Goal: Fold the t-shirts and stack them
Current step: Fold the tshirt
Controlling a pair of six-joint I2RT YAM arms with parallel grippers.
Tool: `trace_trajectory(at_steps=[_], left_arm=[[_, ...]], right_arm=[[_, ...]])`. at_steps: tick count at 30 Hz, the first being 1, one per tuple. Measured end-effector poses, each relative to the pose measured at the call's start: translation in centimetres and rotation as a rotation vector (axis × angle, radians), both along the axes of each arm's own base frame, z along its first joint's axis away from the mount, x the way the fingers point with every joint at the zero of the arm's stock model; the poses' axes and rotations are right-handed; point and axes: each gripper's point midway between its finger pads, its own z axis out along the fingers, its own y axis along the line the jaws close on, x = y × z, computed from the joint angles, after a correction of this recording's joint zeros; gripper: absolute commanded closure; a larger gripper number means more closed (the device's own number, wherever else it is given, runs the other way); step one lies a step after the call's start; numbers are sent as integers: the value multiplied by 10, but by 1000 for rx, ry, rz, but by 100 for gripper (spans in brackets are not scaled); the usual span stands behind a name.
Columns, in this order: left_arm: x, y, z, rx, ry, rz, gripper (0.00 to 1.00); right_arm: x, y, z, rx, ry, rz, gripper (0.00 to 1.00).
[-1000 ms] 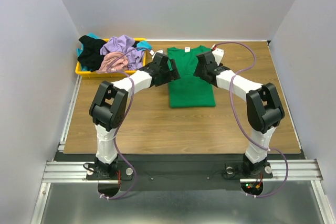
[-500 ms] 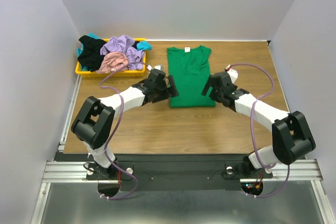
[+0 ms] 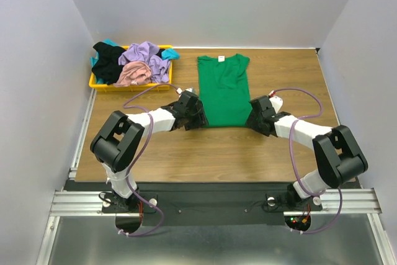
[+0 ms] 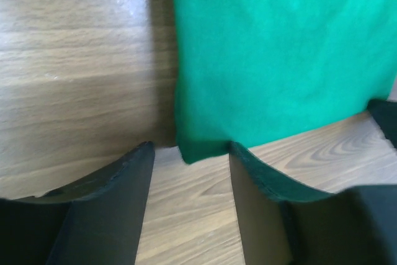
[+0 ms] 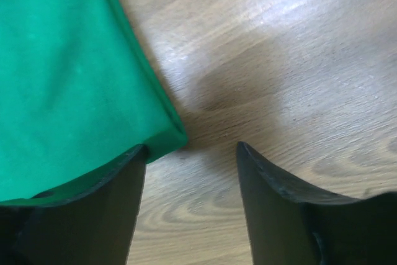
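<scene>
A bright green t-shirt (image 3: pixel 224 90) lies flat on the table, sides folded in to a long strip, its white neck label at the far end. My left gripper (image 3: pixel 200 118) is open at the shirt's near left corner (image 4: pixel 197 147), which lies just ahead of the gap between the jaws. My right gripper (image 3: pixel 254 120) is open at the near right corner (image 5: pixel 169 139), its left finger beside the shirt's edge. Neither gripper holds cloth. Lavender (image 3: pixel 144 54), dusty pink (image 3: pixel 131 74), black (image 3: pixel 109 65) and teal tees lie heaped in the tray.
A shallow yellow tray (image 3: pixel 99 83) sits at the table's far left with the heaped shirts. Bare wood table (image 3: pixel 211 153) lies in front of the green shirt. Grey walls stand on three sides. Purple cables loop off both wrists.
Both grippers have come back toward me along the shirt's sides, from its upper part down to its near corners, and dropped low to the table. The shirt has not moved.
</scene>
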Motion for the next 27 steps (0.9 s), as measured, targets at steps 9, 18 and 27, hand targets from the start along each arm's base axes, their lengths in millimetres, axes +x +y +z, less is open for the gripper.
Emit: trace_trajectory(at_steps=[9,18,27], left_arm=[[8,-8,-8,-7,8,-1,82],[13,-13,-9,-11,9,-6,100],[11,-15,-9,-7,6,-9,100]], right_arm=[[2,-2,-6,-13,6,-14,47],[9,0,-5,-16,-15,15,72],[18,9,-4,9,-82,75,100]])
